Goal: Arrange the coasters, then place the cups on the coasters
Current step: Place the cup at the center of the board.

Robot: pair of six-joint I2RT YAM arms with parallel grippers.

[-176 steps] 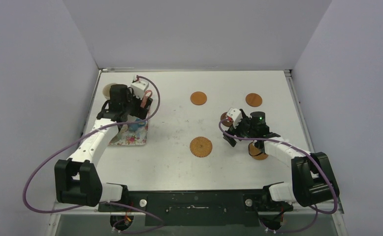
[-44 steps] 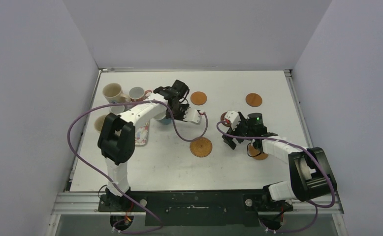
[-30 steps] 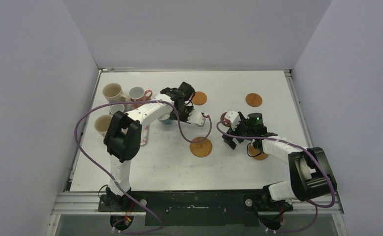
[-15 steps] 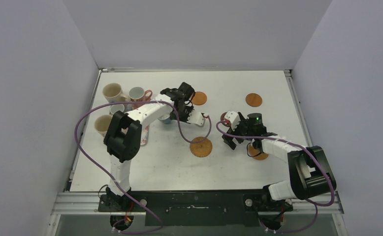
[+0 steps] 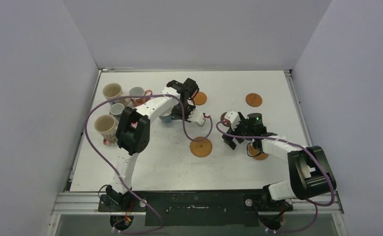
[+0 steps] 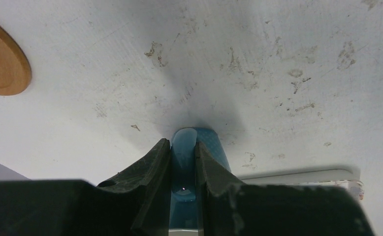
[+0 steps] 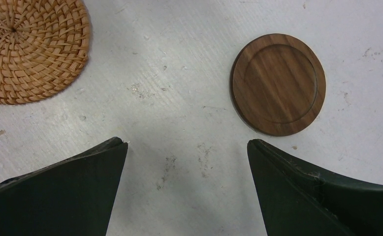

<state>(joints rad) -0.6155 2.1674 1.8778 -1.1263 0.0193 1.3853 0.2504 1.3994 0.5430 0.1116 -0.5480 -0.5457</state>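
My left gripper is shut on the handle of the light blue cup, one finger on each side. The cup sits low at the table, left of a plain orange coaster. I cannot tell whether it touches the table. My right gripper hangs open over bare table between a woven coaster and the dark brown coaster. Another orange coaster lies at the back right. A second woven one is half hidden under my right arm.
Two cream cups, a pink-handled cup and a small grey cup stand at the left edge. The tray's white edge shows behind the blue cup. My left arm's purple cable loops over the table's middle.
The left arm has carried the blue cup from the tray to the table beside the orange coaster, and its elbow has swung right. The right arm has not moved.
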